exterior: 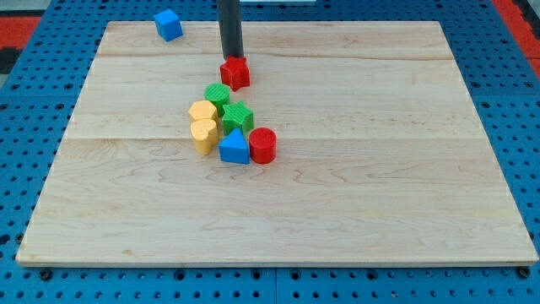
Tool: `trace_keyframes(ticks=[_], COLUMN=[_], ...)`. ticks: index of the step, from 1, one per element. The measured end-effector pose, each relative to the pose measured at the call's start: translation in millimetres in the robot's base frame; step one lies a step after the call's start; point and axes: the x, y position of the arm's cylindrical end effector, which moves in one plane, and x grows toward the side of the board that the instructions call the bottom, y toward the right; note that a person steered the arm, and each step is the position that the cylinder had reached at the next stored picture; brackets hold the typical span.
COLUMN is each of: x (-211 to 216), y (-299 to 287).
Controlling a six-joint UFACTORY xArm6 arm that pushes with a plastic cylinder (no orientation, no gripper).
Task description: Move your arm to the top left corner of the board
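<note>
My rod (pixel 229 25) stands nearly upright, its long axis running from the view's top edge, where it is cut off, down toward the table. My tip (pixel 231 57) ends just above and behind the red block (pixel 235 73), seemingly touching its far side; the exact contact is hard to make out because the block's top hides the very end. There are no fingers on this arm, so nothing is open, closed or held; the tip only rests against the red block.

The table (pixel 380 169) is a pale wooden board lying on a blue pegboard (pixel 17 127). Its top left corner lies to the view's left of the tip, near the blue cube (pixel 169 24), which sits well apart from the rod and close to the board's top edge.

Below the red block, toward the view's bottom, a cluster of blocks sits close together: a green block (pixel 217 95), a second green block (pixel 238 116) of star-like shape, two yellow blocks (pixel 202 111) (pixel 203 133) one just below the other, a blue triangular block (pixel 234 147), and a red cylinder (pixel 262 144) touching the blue one's right side. The upper yellow block is hexagonal and the lower one heart-shaped.
</note>
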Motion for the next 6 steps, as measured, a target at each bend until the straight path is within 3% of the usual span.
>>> trace_keyframes(ticks=[4,5,6], x=[81.5,72.9,31.3], y=[62.9,80.0,66.4])
